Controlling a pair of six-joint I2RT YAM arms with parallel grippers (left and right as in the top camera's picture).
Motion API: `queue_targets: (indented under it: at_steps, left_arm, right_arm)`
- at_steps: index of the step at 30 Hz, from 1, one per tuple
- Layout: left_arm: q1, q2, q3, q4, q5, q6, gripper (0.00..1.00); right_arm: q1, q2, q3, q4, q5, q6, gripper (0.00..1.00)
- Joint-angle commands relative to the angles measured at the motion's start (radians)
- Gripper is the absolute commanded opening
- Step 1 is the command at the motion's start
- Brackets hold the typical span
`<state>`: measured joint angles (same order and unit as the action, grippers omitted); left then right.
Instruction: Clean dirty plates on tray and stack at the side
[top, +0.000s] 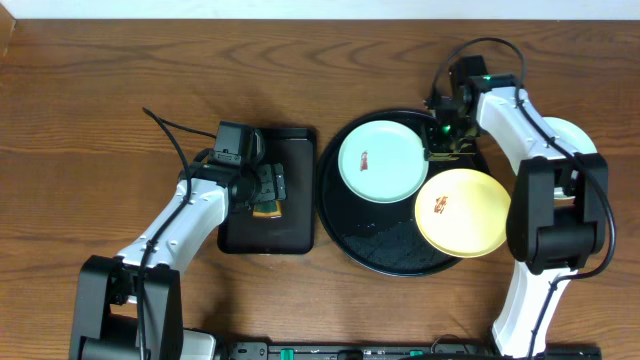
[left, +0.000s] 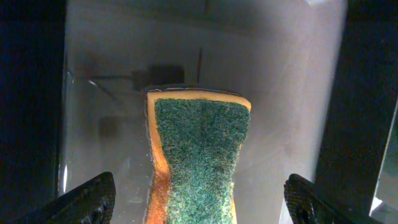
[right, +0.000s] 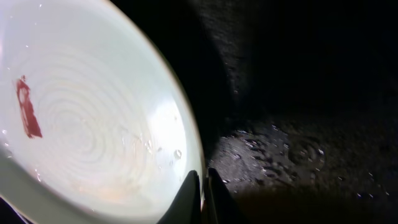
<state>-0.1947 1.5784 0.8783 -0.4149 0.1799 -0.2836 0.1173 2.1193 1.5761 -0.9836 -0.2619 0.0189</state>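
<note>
Closest to the lens on the right wrist, the right hand (right: 200, 199) is clenched, its tips meeting right at the rim of the mint-green plate (right: 93, 112); whether the thin edge is actually caught between them cannot be told. That plate lies on the round black tray (top: 372, 252) with a red-brown smear (right: 26, 109) on its face. The yellow plate (top: 462, 212), also smeared, sits just beside it and hangs out over the tray's right rim. Across the desk (top: 100, 100), the left hand (top: 268, 186) hangs released, its fingers spread wide on either side of the sponge (left: 199, 155) in the small rectangular tray (top: 292, 235). Another plate already sits at the side. The weak spot is probably the right hand's purchase: a pinch on so little rim could slip, and the droplets (right: 273, 165) on the tray suggest a slick surface where the plate may skate instead of holding firm under a wipe. Any sideways drag could also nudge the overhanging yellow plate off the rim. The soft sponge may buckle if squeezed off-centre.
</note>
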Motion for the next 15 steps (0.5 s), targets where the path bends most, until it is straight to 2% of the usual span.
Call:
queue_targets:
  at_steps: [1,6,10,15]
  left_arm:
    - [-0.003,0.004,-0.007,-0.002,-0.009,0.01,0.87]
    - [-0.003,0.004,-0.007,-0.002,-0.009,0.01,0.88]
    - [-0.003,0.004,-0.007,-0.002,-0.009,0.01,0.88]
    - [-0.003,0.004,-0.007,-0.001,-0.009,0.01,0.88]
  right_arm:
    - [0.021,-0.031,-0.002,0.003,0.053,0.011,0.08]
    - [0.043,-0.031,-0.002,0.004,0.112,0.014,0.2]
    - [0.048,-0.031,-0.015,0.01,0.127,0.014,0.2]
    - [0.055,-0.031,-0.049,0.031,0.123,0.034,0.12]
